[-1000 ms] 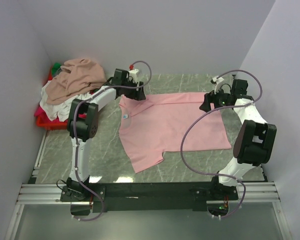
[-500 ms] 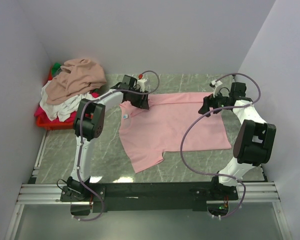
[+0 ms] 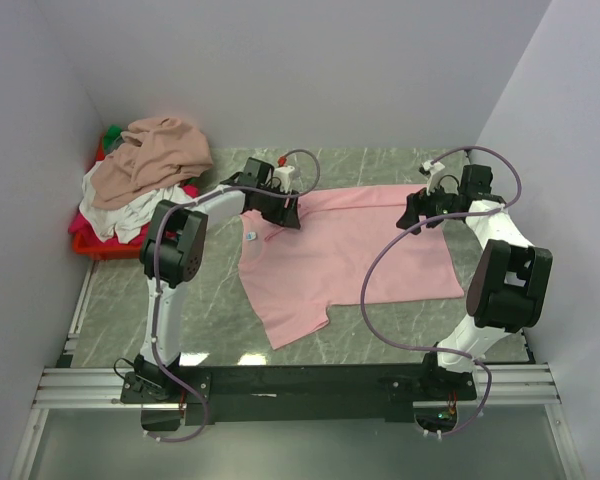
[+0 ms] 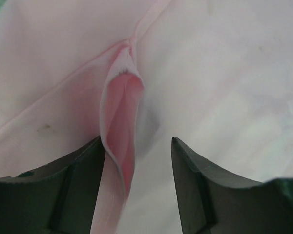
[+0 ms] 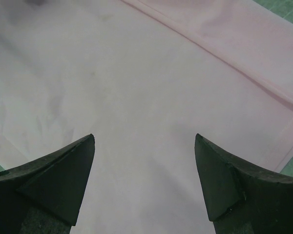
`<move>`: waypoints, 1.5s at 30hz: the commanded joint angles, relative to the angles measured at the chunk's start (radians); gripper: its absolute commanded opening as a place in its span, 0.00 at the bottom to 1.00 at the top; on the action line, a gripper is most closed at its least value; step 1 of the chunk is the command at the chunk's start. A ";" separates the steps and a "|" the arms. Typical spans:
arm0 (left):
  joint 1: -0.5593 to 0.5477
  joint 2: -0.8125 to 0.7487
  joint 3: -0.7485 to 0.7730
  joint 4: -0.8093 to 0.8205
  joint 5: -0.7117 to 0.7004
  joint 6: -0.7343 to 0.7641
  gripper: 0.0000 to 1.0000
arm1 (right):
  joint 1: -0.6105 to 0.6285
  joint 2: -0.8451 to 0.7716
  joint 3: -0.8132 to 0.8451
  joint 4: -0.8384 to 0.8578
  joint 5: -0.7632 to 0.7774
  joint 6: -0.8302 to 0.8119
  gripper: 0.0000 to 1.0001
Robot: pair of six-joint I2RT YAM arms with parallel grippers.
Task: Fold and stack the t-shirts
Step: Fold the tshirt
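Note:
A light pink t-shirt [image 3: 330,255] lies spread on the green marble table, its small blue-white neck label [image 3: 251,235] at the left. My left gripper [image 3: 292,213] is open at the shirt's far left edge. In the left wrist view [image 4: 138,146] a raised pink fold [image 4: 121,122] stands between the jaws, against the left finger. My right gripper [image 3: 412,212] is open high over the shirt's far right part. In the right wrist view [image 5: 144,146] flat pink cloth [image 5: 151,87] lies between its wide-apart fingers. More shirts, tan [image 3: 155,150] and white [image 3: 120,210], are piled at the far left.
A red plastic basket [image 3: 92,245] sits under the shirt pile at the far left, against the left wall. Walls close in the back and both sides. Bare table [image 3: 190,300] shows in front of the pink shirt.
My left gripper has moved toward the table's front, from the shirt's far left corner onto its far edge, and the shirt's left part has shifted a little. The right gripper has barely moved.

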 commanded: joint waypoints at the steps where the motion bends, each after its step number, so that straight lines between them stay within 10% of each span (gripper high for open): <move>1: -0.016 -0.074 -0.017 0.027 0.003 0.020 0.62 | 0.001 -0.052 0.001 -0.014 -0.018 -0.010 0.89; 45: -0.105 -0.152 -0.005 0.173 -0.105 -0.042 0.65 | 0.001 -0.058 -0.014 -0.039 -0.047 -0.007 0.89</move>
